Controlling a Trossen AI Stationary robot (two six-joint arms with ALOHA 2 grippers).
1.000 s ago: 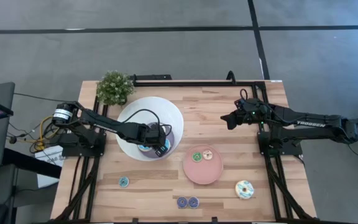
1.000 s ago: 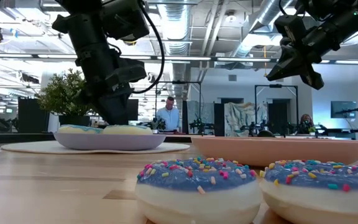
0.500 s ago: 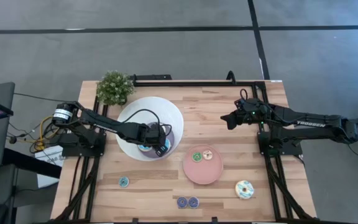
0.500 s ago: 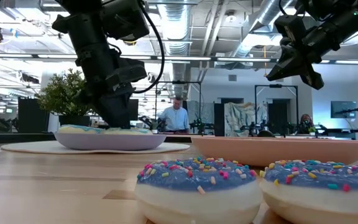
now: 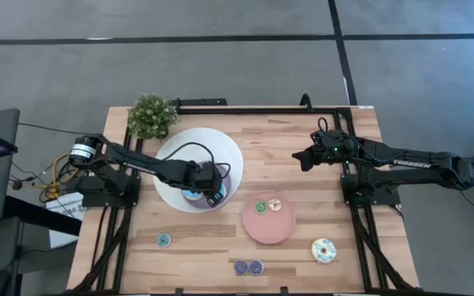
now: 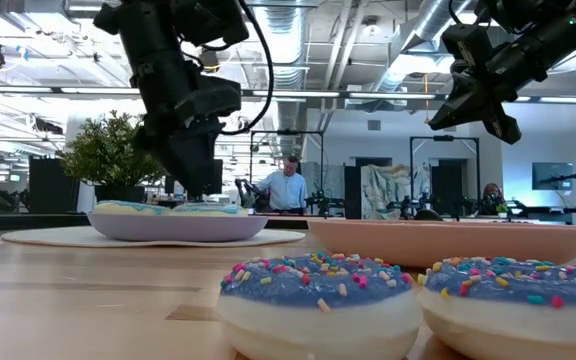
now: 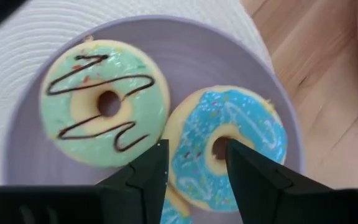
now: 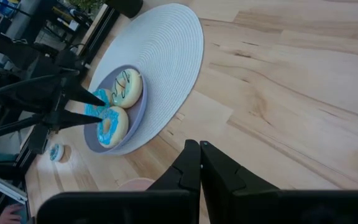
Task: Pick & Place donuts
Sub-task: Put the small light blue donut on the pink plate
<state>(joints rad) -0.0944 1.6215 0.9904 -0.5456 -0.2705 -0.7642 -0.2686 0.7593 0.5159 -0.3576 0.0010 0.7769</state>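
Item: toy donuts, sorted between dishes on a wooden table (image 5: 303, 177).

Step in hand, as judged: a release into the lilac bowl (image 5: 171, 156). The left gripper (image 7: 194, 171) is poised just above the bowl's centre, its fingers parted with a gap between them and nothing pinched. A blue-iced donut (image 7: 229, 146) lies directly beneath that gap, free of both fingers. The next move appears to call for a straight lift clear of the bowl, then a reach to one of the donuts left on the bare table.

Right gripper (image 8: 199, 163): fingers pressed together, empty, held idle above the far right of the table.

Contents of the lilac bowl: the blue-iced donut, with white streaks and sprinkles, touching a mint-green donut (image 7: 107, 102) crossed by a dark zigzag line. A sliver of a third blue piece is seen below them; it cannot be told more exactly.

Contents of the pink plate (image 5: 253, 226), right of the bowl: a small green donut (image 5: 261, 207) just beside a small cream donut (image 5: 275, 204).

Loose on the table: a small blue donut (image 5: 164, 240) at near left; two dark blue sprinkled donuts (image 5: 248, 267) side by side at the near edge; a larger white-iced donut (image 5: 324, 250) at near right.

Also present: a potted plant (image 5: 151, 115) at the far left corner.
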